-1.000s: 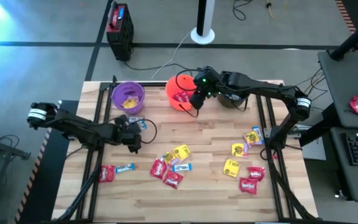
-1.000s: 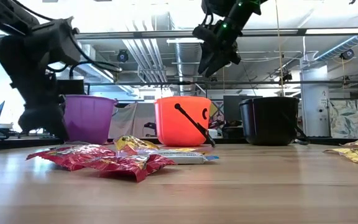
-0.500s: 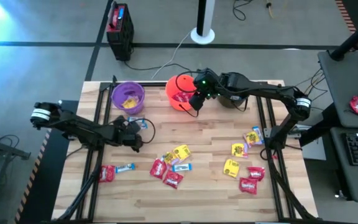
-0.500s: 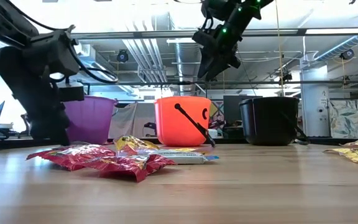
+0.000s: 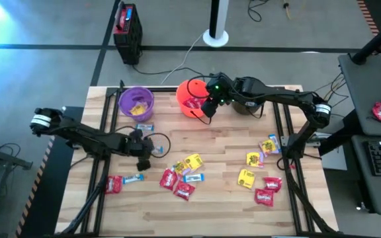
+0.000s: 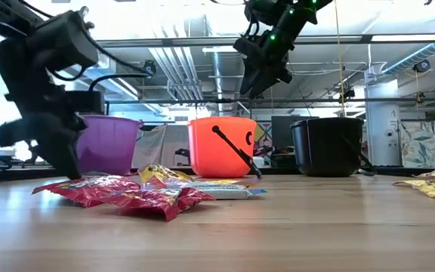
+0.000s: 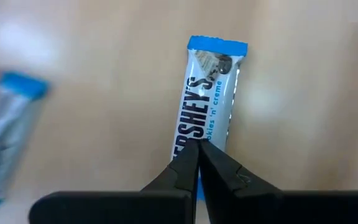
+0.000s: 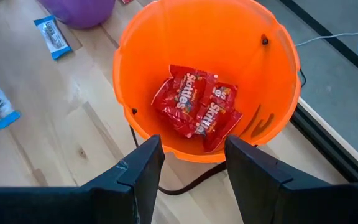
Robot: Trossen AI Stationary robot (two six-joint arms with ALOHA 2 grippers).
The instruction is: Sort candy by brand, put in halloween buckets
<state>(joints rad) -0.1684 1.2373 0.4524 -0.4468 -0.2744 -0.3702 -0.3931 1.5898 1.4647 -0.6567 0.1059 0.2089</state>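
Observation:
My left gripper (image 7: 196, 151) is shut on a blue-and-white candy packet (image 7: 207, 93) low over the table's left middle (image 5: 144, 158). Another blue-and-white packet (image 5: 144, 127) lies flat near the purple bucket (image 5: 136, 102), which holds a yellow packet. My right gripper (image 8: 188, 155) hangs open above the orange bucket (image 8: 207, 81), clear of its rim; red packets (image 8: 197, 109) lie inside. The black bucket (image 6: 331, 147) stands right of the orange one. More candy (image 5: 184, 175) lies loose on the table. My left gripper pinches the blue-and-white packet near one end (image 7: 190, 138) between its two fingertips. The fingers slant down from above and lie along the packet, and the rest of it sticks out ahead of them. Whether it is clear of the table I cannot tell.
Red, yellow and blue packets lie in a middle cluster, in a right group (image 5: 260, 172) and near the left edge (image 5: 121, 182). The orange bucket's black handle (image 6: 236, 155) hangs down its front. Bare wood lies along the near edge.
My left gripper has turned at the wrist and shifted a little toward the table's near edge, staying shut, and the packet has gone with it. My right gripper has kept still and open above the orange bucket.

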